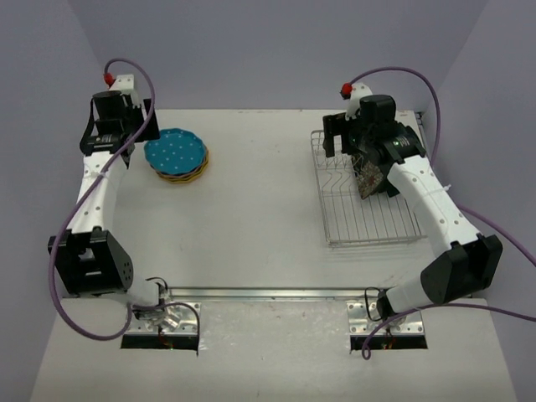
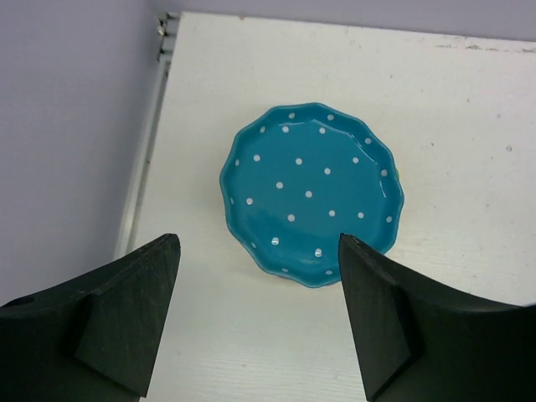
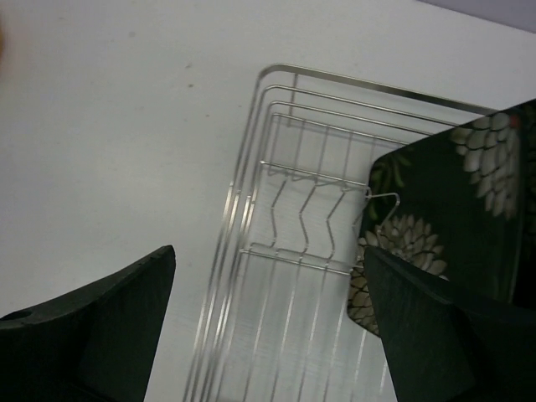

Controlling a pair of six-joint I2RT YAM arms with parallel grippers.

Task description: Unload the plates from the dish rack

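One rounded-square black floral plate (image 1: pixel 367 177) stands on edge at the far end of the rectangular silver wire dish rack (image 1: pixel 368 228). The right end effector (image 3: pixel 270 255) hangs over it with jaws spread wide and nothing between them. In the wrist view the plate's edge lies just beside the inner face of one finger, not centred in the gap. Closing from this offset would likely pinch only the plate's corner or shove it against the V-shaped wire dividers (image 3: pixel 310 219), tipping it or dragging the rack across the white counter (image 1: pixel 260 218). Well to the left of the rack, the left end effector (image 2: pixel 258 251) hovers empty, jaws apart, above a round scalloped blue plate with white dots (image 2: pixel 311 193) that tops a short stack of plates (image 1: pixel 180 176). A careless descent there might nudge the stack. Whether other plates sit in the rack behind the right arm cannot be told.
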